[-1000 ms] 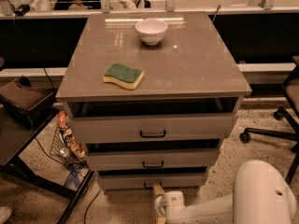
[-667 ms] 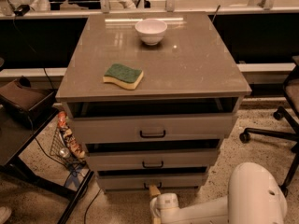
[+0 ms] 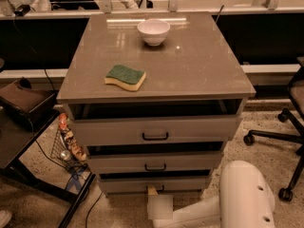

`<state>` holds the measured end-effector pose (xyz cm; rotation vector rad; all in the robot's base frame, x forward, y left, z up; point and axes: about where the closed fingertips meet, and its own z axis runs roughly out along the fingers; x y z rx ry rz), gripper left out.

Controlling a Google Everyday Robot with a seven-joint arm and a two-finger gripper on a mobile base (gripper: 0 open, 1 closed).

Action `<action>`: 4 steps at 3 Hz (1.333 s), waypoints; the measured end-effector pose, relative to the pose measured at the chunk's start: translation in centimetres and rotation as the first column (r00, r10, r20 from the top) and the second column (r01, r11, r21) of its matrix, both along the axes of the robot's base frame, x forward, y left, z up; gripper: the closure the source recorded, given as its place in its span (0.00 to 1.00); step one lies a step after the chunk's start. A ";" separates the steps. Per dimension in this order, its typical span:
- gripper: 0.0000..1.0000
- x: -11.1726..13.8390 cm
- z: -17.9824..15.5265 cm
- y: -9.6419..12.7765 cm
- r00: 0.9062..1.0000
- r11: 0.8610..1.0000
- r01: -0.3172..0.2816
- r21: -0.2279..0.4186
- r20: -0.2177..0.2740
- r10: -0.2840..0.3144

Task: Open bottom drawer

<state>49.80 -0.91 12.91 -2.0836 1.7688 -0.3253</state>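
The bottom drawer (image 3: 185, 184) is the lowest of three grey-beige drawers in the cabinet in the camera view. Its slim front sits just above the floor and stands out slightly, with a dark gap above it. Its small black handle is mostly hidden behind my gripper. My gripper (image 3: 153, 191) reaches in from the lower right on the white arm (image 3: 242, 198). Its tip is at the middle of the bottom drawer's front, at the handle. The middle drawer (image 3: 154, 163) and the top drawer (image 3: 154, 129) are above, each with a black handle.
A green and yellow sponge (image 3: 125, 76) and a white bowl (image 3: 153, 31) lie on the cabinet top (image 3: 199, 65). An office chair base (image 3: 280, 137) stands to the right. A dark table (image 3: 19, 141) and a wire basket of clutter (image 3: 69, 144) stand to the left.
My arm and gripper have shifted a little forward and left, bringing the tip closer to the bottom drawer's handle. The drawers look unmoved.
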 end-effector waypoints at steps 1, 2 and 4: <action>0.00 0.5 -0.3 -0.5 1.000 0.998 0.007 -0.068 0.004 -0.007; 0.00 0.6 -1.2 -1.3 1.000 0.992 0.014 -0.123 -0.016 -0.016; 0.49 0.3 -2.3 -2.1 0.998 0.987 0.016 -0.159 -0.056 -0.026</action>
